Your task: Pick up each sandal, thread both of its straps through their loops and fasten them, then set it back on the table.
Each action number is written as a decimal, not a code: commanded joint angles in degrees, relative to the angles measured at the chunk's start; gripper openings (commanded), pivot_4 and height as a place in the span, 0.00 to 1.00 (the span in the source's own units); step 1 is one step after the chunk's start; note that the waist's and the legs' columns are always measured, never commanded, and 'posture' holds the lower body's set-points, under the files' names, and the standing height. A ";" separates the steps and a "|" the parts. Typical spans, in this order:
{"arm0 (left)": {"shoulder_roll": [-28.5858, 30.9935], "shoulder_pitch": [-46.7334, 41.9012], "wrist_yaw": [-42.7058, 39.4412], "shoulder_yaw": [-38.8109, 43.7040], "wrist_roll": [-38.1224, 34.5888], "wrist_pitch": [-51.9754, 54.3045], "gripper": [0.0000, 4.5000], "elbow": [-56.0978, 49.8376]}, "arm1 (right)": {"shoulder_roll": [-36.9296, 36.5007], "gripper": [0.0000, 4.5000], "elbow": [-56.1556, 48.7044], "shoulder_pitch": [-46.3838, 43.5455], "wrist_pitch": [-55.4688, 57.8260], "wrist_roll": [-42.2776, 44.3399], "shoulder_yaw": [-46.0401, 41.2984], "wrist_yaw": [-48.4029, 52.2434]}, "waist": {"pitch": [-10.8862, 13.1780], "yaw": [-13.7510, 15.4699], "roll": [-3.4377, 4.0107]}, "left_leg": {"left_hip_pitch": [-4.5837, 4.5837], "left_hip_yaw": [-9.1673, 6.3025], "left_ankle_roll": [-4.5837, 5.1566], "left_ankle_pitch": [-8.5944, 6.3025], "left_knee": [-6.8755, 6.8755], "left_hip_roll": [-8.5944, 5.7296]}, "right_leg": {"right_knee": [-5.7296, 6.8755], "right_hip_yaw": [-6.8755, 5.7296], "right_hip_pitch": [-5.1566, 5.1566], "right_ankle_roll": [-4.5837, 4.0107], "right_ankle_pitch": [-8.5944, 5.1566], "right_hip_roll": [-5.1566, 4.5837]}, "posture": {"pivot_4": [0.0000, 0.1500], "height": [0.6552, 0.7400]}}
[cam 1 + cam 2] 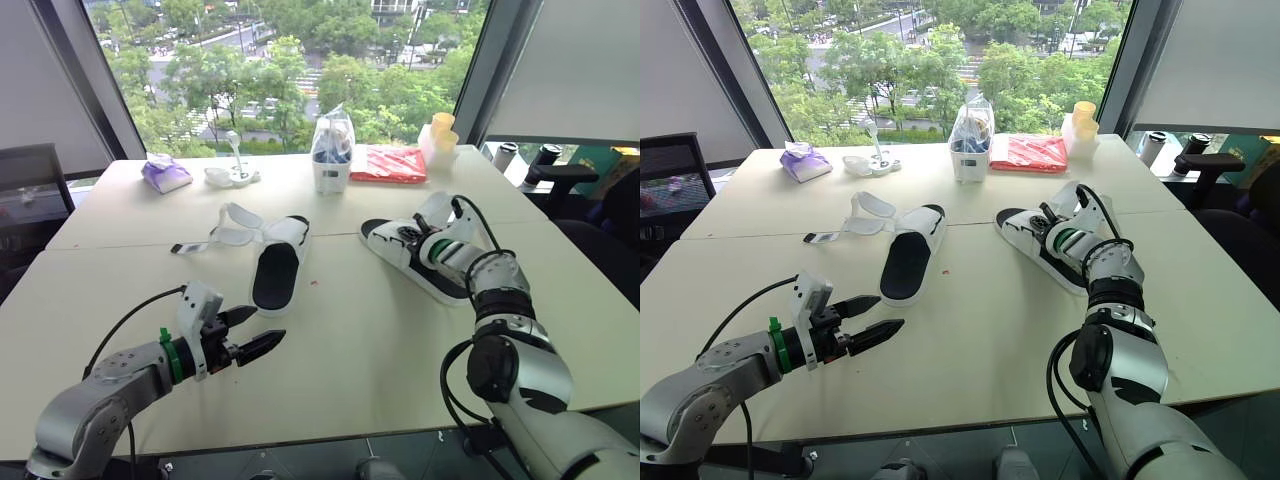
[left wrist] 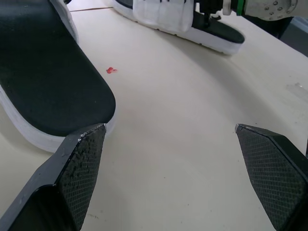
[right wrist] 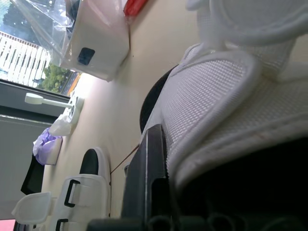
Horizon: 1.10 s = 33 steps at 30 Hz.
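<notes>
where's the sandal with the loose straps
In the head views the loose-strapped sandal lies left of centre on the table, just beyond the open left claw, the other sandal to its right.

Silver-grey arm shells (image 1: 90, 405), black elbow joints (image 1: 490, 368), looping black cables (image 1: 128, 322), green wrist bands (image 1: 166, 352), cross-hatched black fingers (image 2: 79, 173) on left pincer (image 1: 270, 322)

The right hand partly hides the straps of the right sandal (image 1: 388, 243).
</notes>
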 commanded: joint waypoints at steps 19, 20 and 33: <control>-0.04 -1.10 -1.34 -1.56 1.88 -1.55 1.00 -0.54 | -15.34 0.01 -19.16 3.69 31.89 -0.47 28.91 48.38 | 0.02 0.26 0.03 | -0.03 0.02 -0.01 0.00 -0.31 0.00 | -0.06 0.00 -0.20 0.24 0.05 -0.02 | 1.00 1.00; -0.09 -0.98 -1.25 -1.48 1.89 -1.49 1.00 -0.64 | -15.28 0.01 -20.17 4.78 32.43 -0.47 28.95 48.28 | 0.02 0.33 0.03 | -0.03 0.02 -0.01 0.00 -0.30 0.00 | -0.06 0.00 -0.20 0.24 0.05 -0.02 | 1.00 1.00; -0.40 -1.27 -1.92 -2.30 2.22 -1.60 1.00 0.35 | -13.79 0.01 -39.50 18.52 45.17 5.41 25.45 42.23 | 0.01 0.33 0.02 | -0.03 0.00 -0.01 0.00 -0.29 -0.02 | -0.04 -0.01 -0.21 0.25 0.05 -0.04 | 1.00 1.00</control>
